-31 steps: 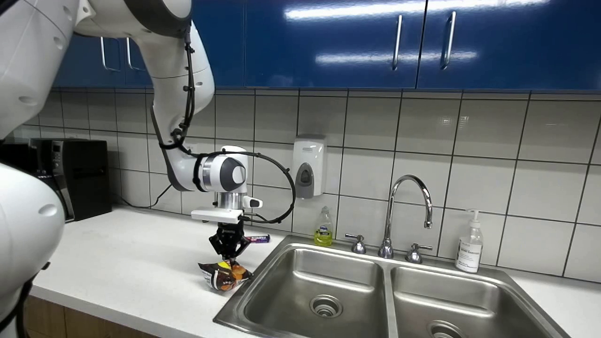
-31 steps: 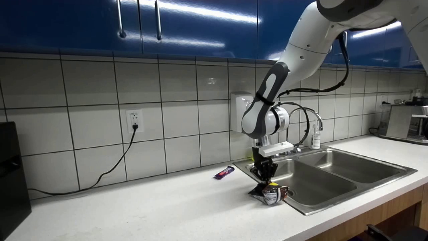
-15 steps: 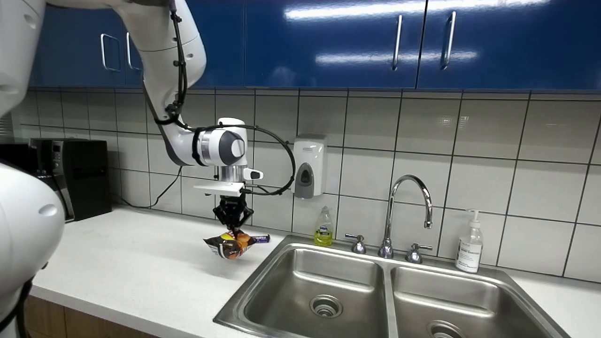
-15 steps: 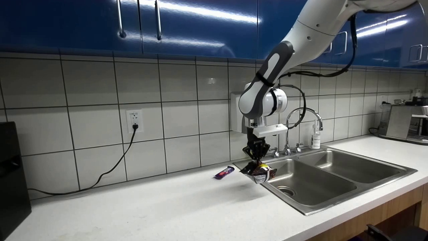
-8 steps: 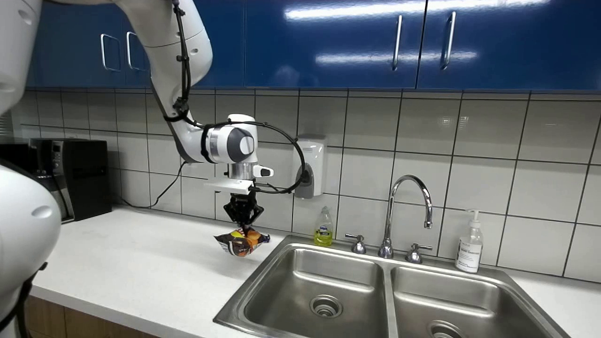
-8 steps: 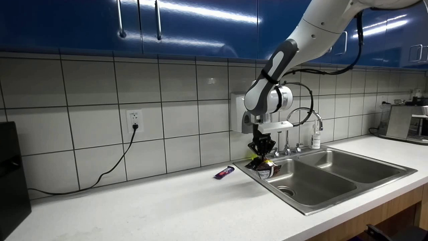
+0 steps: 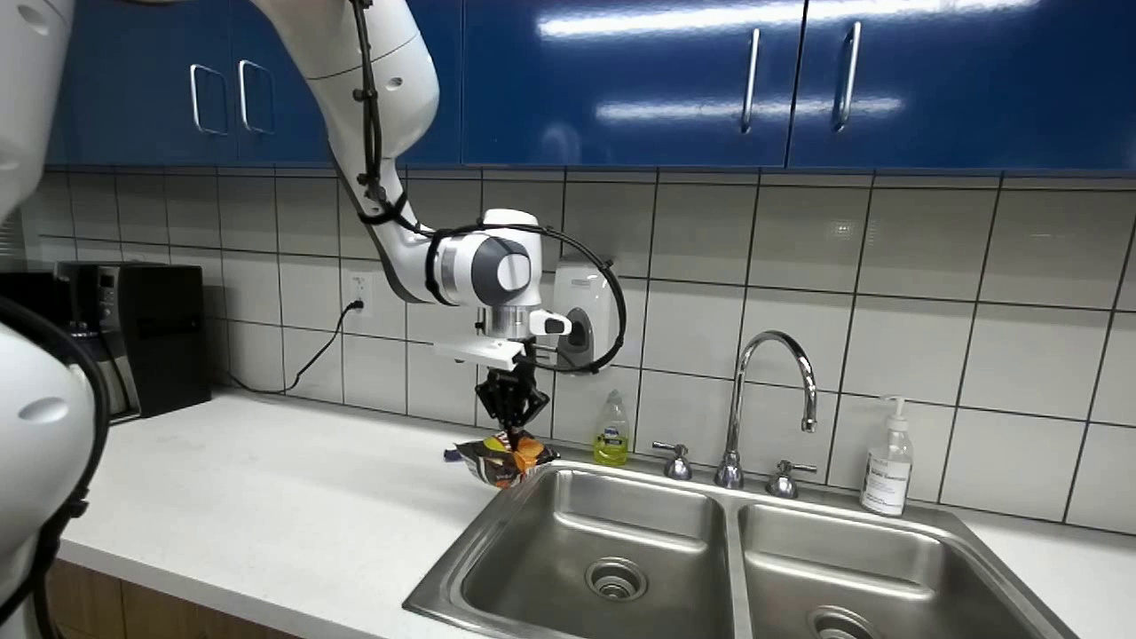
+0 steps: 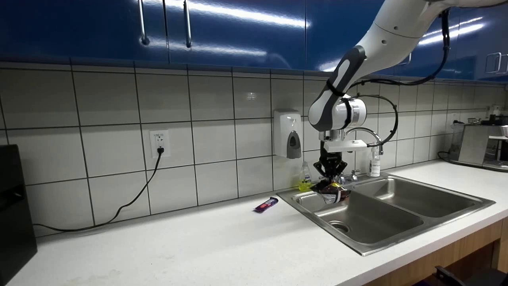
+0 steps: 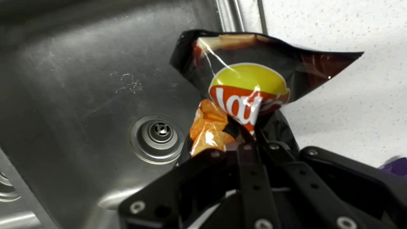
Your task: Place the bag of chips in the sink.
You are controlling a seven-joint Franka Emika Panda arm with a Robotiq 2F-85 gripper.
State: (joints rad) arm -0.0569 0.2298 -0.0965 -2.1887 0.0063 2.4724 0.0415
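The bag of chips is a dark, shiny bag with a yellow and red logo and orange chip pictures. In both exterior views the bag of chips [image 7: 503, 461] [image 8: 332, 194] hangs in the air near the back left part of the sink [image 7: 657, 510] [image 8: 391, 218]. My gripper [image 7: 514, 437] [image 8: 330, 181] points down and is shut on the top of the bag. In the wrist view my gripper [image 9: 252, 140] pinches the bag [image 9: 251, 78]. The bag overlaps the edge between the sink basin [image 9: 79, 79] and the white counter. The fingertips are partly hidden by folds of the bag.
A purple wrapped bar [image 8: 266, 204] lies on the counter beside the sink. A dish soap bottle [image 7: 611, 435], the faucet [image 7: 737, 408] and a pump bottle [image 7: 887, 470] stand along the sink's back edge. A wall dispenser [image 7: 581, 284] hangs behind the arm.
The bag has been lifted off the counter beside the sink. My gripper, shut on it, has carried it up, then sideways toward the sink, to the right in both exterior views.
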